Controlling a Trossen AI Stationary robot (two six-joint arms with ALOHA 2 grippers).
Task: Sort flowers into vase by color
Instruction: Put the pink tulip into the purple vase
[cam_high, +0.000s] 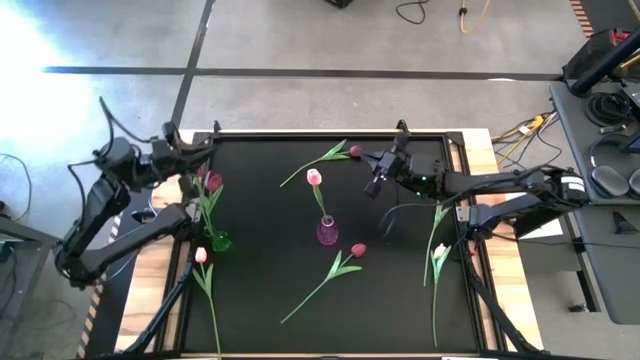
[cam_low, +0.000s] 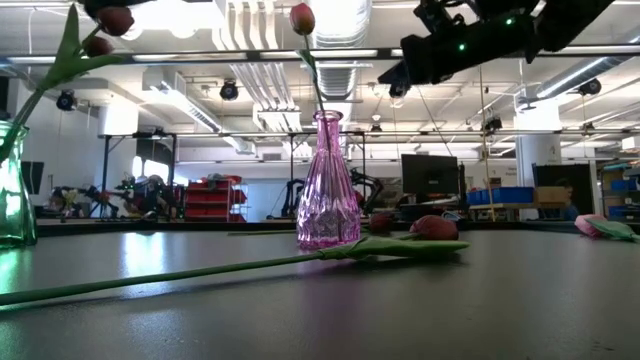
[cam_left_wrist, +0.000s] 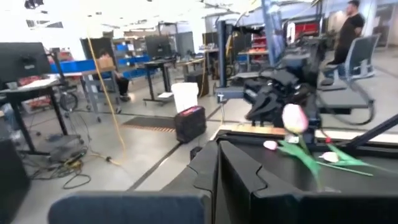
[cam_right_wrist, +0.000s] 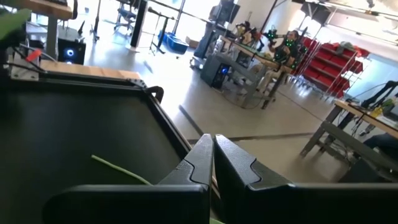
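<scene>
I take the pink vase (cam_high: 327, 232) at mid-worktop as my landmark. My left hand (cam_high: 186, 152) sits far off to its left, above the green vase (cam_high: 219, 240), fingers clenched with nothing between them. My right hand (cam_high: 377, 184) hovers up and to the right of the pink vase, also clenched and empty.

One pale tulip (cam_high: 314, 178) stands in the pink vase; dark-headed ones (cam_high: 212, 184) lean out of the green vase. Loose stems lie around: a dark tulip (cam_high: 356, 152) beyond the pink vase, another dark one (cam_high: 357, 250) just in front and to its right, a pale one (cam_high: 201, 255) near the green vase, more (cam_high: 438, 258) far right.

My worry is that the left arm, so close above the green vase, could brush those leaning stems and tip it. The narrow pink vase looks tippy too.

I can't count the green vase's flowers, since the arm overlaps them, and the far-right heads are hard to make out.
</scene>
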